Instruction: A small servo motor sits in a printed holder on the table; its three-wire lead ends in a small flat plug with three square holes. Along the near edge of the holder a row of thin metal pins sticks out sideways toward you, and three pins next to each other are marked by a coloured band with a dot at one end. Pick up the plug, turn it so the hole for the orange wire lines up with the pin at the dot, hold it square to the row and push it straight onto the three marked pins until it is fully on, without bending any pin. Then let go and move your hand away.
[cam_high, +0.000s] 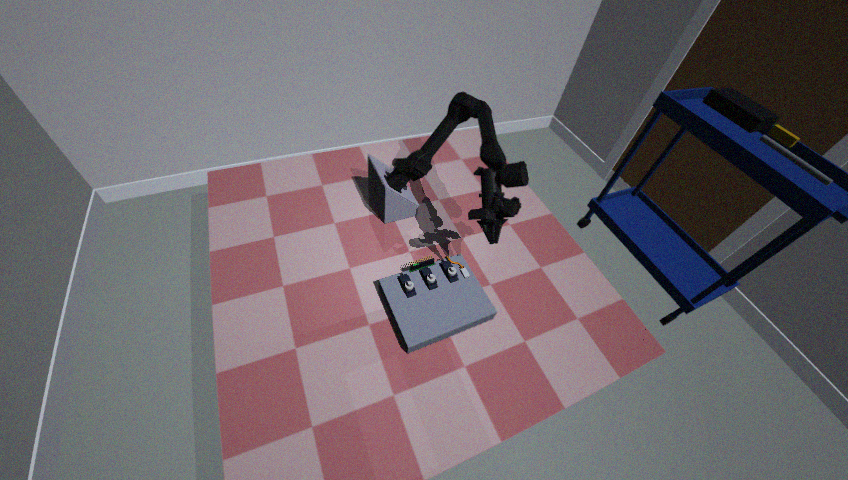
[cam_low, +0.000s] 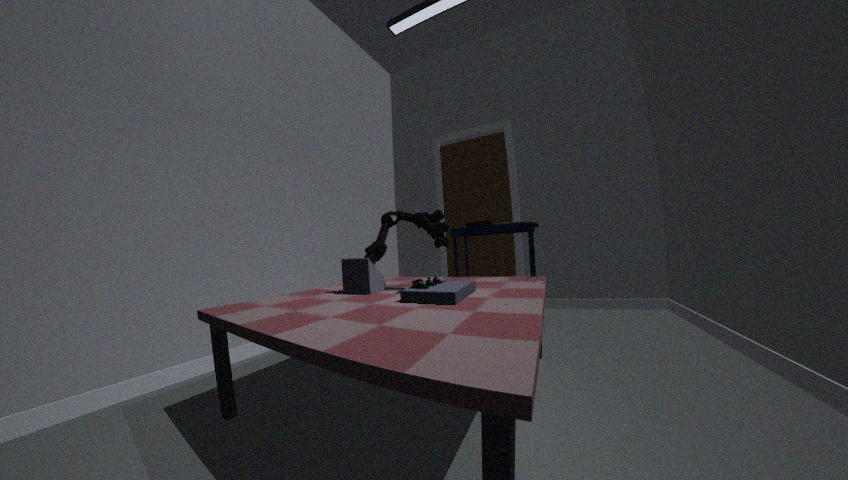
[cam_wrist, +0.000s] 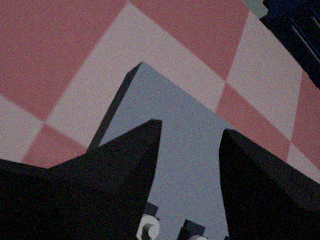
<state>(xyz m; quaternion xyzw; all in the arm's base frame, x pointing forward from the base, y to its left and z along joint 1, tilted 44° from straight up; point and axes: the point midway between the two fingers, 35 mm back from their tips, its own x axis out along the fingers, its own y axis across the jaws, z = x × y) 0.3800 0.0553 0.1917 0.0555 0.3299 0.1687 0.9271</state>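
Observation:
The grey holder (cam_high: 443, 312) (cam_low: 437, 292) (cam_wrist: 150, 95) lies on the table. Three dark servo motors stand along its arm-side edge; the rightmost servo (cam_high: 450, 271) has an orange lead beside it. The small white plug (cam_high: 464, 273) lies at the holder's corner, at the end of that lead. The dark and green pin row (cam_high: 421, 265) runs along the same edge; single pins and the marking band are too small to tell. My gripper (cam_high: 492, 240) (cam_low: 441, 243) (cam_wrist: 191, 135) is partly open and empty, high above the table. The plug is not visible in the wrist view.
A grey wedge-shaped block (cam_high: 397, 208) (cam_low: 355, 275) stands by the arm's base. A blue cart (cam_high: 660, 249) (cam_low: 505, 227) stands beyond the table's right side. The checkered table top (cam_high: 351, 380) (cam_low: 386, 347) extends around the holder. A servo (cam_wrist: 149, 227) shows low in the wrist view.

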